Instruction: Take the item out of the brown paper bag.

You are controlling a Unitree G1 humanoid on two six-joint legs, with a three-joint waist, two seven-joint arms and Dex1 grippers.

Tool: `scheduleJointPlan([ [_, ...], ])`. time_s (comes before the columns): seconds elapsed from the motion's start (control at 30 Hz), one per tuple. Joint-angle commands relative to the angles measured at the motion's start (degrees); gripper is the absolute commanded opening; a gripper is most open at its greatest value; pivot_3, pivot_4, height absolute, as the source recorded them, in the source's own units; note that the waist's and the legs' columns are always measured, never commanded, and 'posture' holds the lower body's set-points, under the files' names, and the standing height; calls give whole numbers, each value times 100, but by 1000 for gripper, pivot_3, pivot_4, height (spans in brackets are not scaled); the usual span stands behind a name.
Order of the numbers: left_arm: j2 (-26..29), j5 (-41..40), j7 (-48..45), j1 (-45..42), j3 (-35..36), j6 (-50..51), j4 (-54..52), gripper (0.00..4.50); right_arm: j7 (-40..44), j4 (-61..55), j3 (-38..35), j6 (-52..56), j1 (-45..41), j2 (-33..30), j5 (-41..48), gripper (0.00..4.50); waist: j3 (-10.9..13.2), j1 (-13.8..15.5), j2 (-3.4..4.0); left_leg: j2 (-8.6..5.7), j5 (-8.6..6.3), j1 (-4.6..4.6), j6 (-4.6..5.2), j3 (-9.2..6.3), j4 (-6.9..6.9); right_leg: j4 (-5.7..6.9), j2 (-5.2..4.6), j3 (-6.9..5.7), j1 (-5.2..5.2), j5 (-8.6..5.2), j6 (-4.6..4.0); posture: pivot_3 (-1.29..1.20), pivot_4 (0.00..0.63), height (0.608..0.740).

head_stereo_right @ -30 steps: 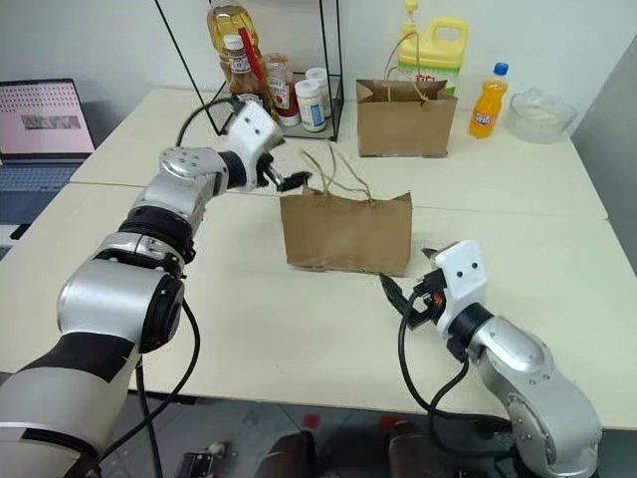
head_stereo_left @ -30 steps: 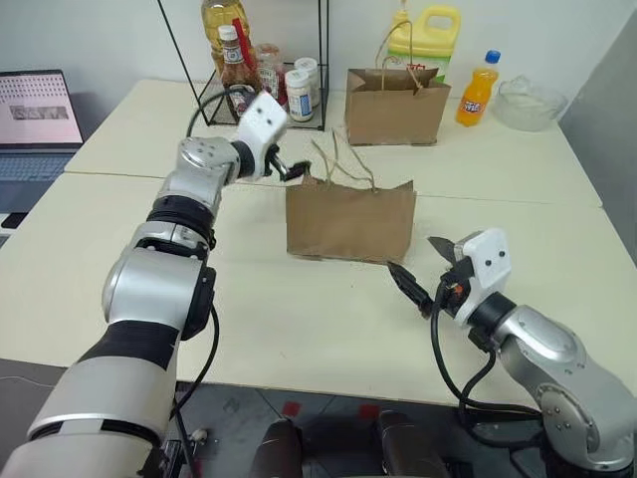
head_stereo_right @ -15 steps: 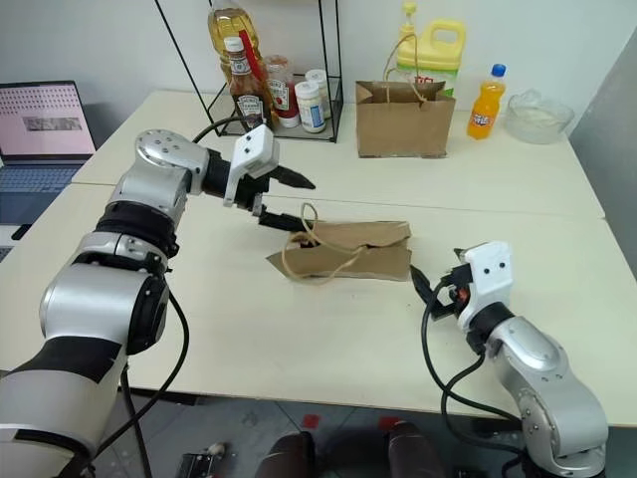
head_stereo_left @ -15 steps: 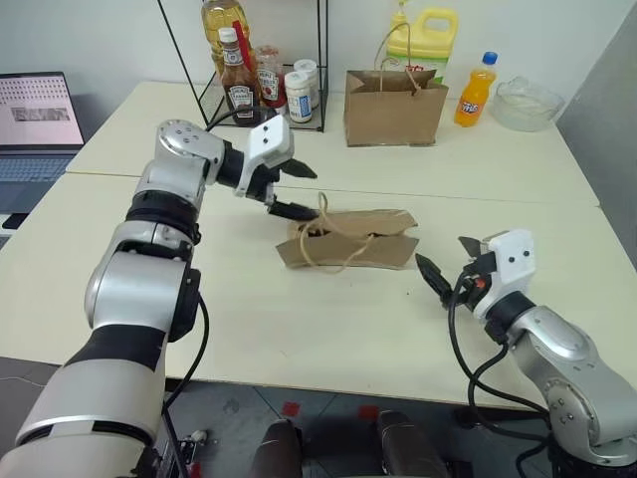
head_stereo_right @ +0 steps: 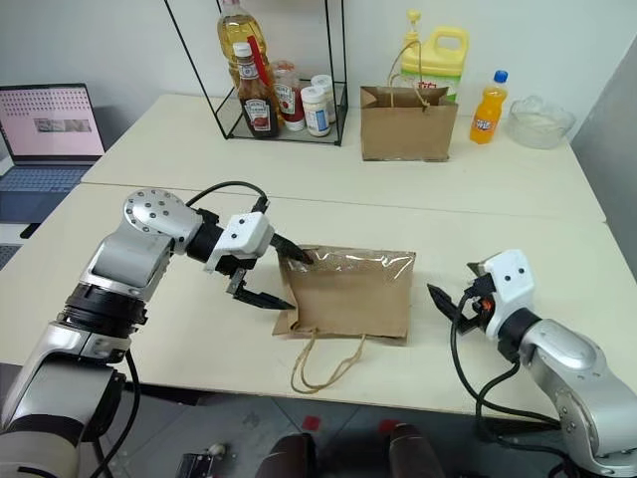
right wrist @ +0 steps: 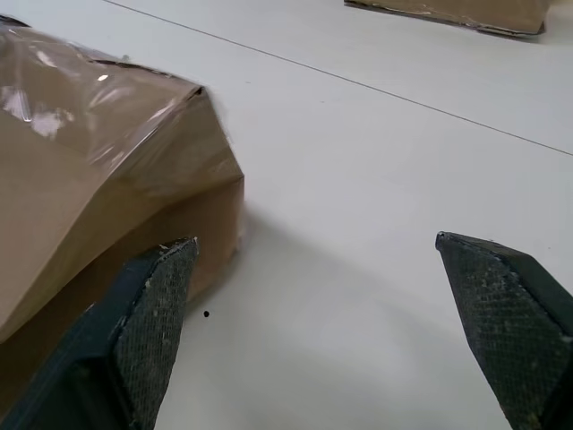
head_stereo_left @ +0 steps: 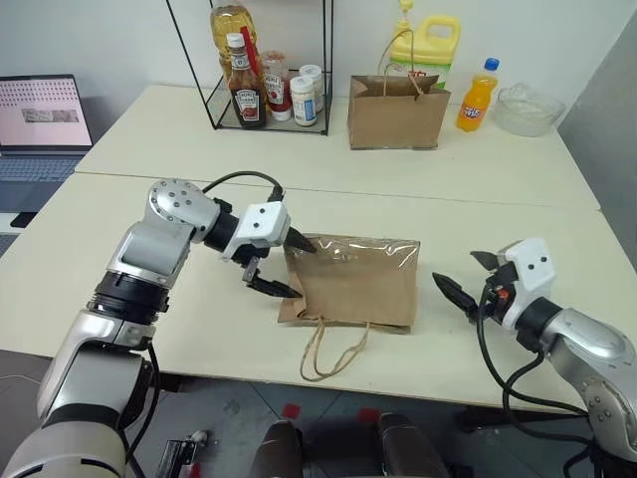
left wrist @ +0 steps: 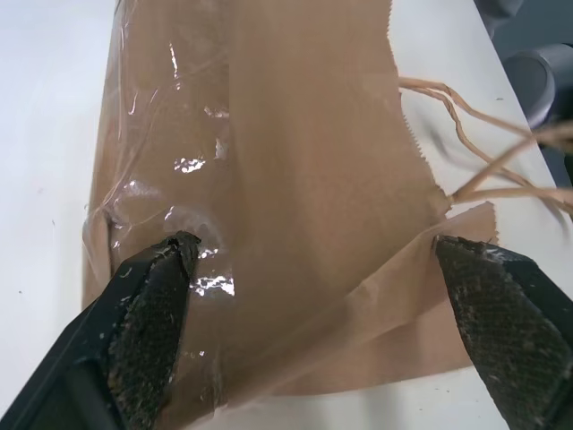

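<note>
With the wide, creased brown paper bag [head_stereo_left: 353,281] lying flat on its side at the near edge of the pale cream bench [head_stereo_left: 149,129], its thin beige cord handles [head_stereo_left: 333,349] trailing over the rim at six o'clock, the job looks to be at the opening stage. The left gripper [head_stereo_left: 281,269] sits at the bag's nine o'clock edge, jaws wide, one finger over the glossy taped bottom end and the other low beside the corner, gripping nothing. The right gripper [head_stereo_left: 463,282] waits at three o'clock, just clear of the bag, also spread wide and empty. I can't see the cola bottle (presumably it is inside, though the bag lies rather flat). Next, I'd judge, one gripper must pin the paper while the other works into the mouth at the handle end.

Beyond, at twelve o'clock, stand a neater brown bag [head_stereo_left: 395,105], an orange soda bottle [head_stereo_left: 475,94], a wire rack of condiment bottles [head_stereo_left: 261,75], and a laptop [head_stereo_left: 42,119] at ten.
</note>
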Motion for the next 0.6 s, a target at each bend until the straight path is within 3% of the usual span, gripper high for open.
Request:
scheduleJointPlan([
  [0.03,455,-467,-41,-222,-105,61,-698,4500,31,-178,-92,-143,39,-28,69,4460,0,-8,0,0,0,-1,0,0,-2,-2,0,0,-2,0,0,0,150,740],
  [0.2,751,-491,-41,-598,-392,-819,-745,4500,91,-157,-101,-164,45,-58,88,4460,0,1,0,1,0,0,0,3,-5,-4,0,2,-1,0,0,0,150,740],
  [0.4,361,-419,-41,-239,-492,-2425,-587,4500,255,-204,-125,-130,35,-188,186,4460,0,3,0,1,0,6,0,9,-4,-4,0,7,2,0,0,0,150,740],
  [0.6,-47,-352,-41,219,-660,-3586,-187,4500,1147,-556,-156,130,484,-941,823,4460,0,21,-1,1,0,5,1,14,-2,-5,0,13,2,0,0,0,150,740],
])
